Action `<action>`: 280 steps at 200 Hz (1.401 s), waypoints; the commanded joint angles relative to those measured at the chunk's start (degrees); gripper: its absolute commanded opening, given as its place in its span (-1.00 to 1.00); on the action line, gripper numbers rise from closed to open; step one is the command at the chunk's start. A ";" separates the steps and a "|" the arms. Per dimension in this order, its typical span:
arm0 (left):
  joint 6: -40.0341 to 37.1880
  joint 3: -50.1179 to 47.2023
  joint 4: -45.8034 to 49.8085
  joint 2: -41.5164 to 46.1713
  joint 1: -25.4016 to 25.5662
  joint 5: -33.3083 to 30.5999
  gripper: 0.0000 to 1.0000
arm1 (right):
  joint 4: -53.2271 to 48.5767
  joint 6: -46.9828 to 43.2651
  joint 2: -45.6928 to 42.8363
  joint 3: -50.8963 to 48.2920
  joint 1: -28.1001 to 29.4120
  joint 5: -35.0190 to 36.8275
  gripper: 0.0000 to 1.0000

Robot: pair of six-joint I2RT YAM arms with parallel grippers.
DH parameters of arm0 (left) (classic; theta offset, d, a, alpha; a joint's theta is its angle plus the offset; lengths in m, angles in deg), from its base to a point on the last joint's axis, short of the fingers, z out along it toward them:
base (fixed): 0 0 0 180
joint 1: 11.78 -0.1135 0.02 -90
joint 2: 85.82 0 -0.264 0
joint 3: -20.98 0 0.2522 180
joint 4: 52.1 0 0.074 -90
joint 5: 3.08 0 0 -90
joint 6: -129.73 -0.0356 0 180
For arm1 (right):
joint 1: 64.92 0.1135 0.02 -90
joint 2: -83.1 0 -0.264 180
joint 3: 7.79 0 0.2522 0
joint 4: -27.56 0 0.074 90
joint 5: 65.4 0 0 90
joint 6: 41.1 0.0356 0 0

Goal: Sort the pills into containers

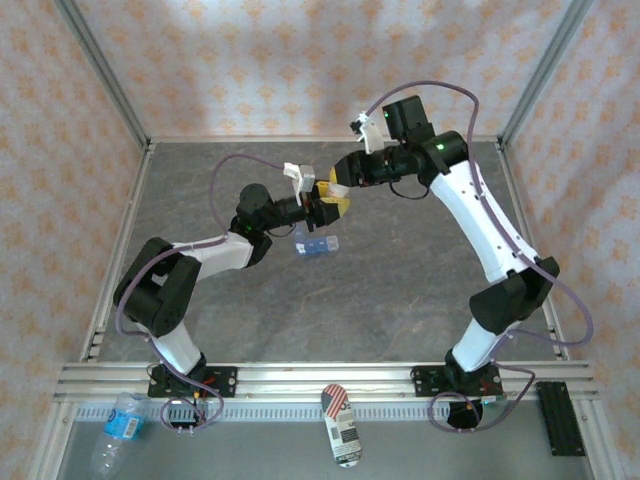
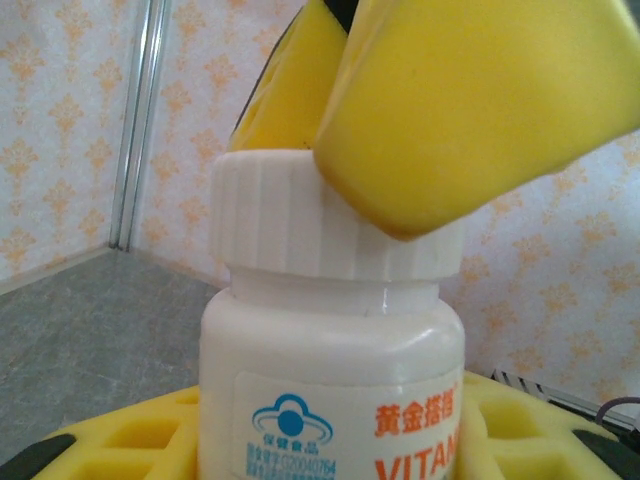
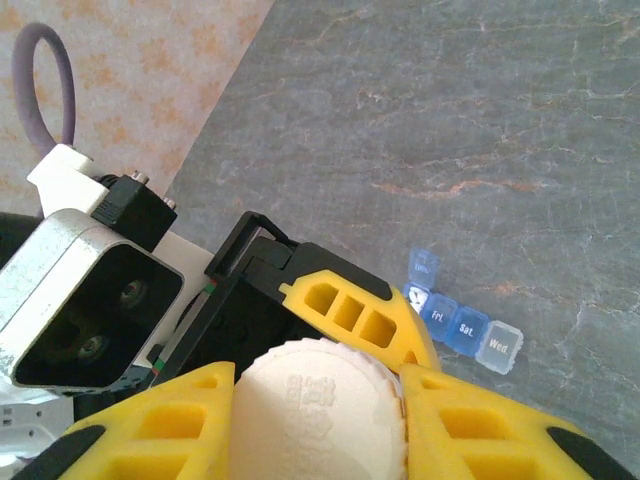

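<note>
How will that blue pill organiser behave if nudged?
The pill organiser looks like thin plastic, so probably light and apt to slide on the smooth table. Its flat strip shape shouldn't roll. One end lid seems raised, so it may flap or snag.

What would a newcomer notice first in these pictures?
First, the white bottle over the middle of the table, held between both arms. The left end effector grips its body, and the right end effector is closed on its ribbed cap. Next, the small blue organiser, which lies on the grey surface just beside them.
</note>
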 commanded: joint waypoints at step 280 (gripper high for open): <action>-20.65 -5.01 1.13 8.43 3.58 -25.75 -1.00 | 18.11 25.04 -2.51 -21.61 5.84 13.62 -0.63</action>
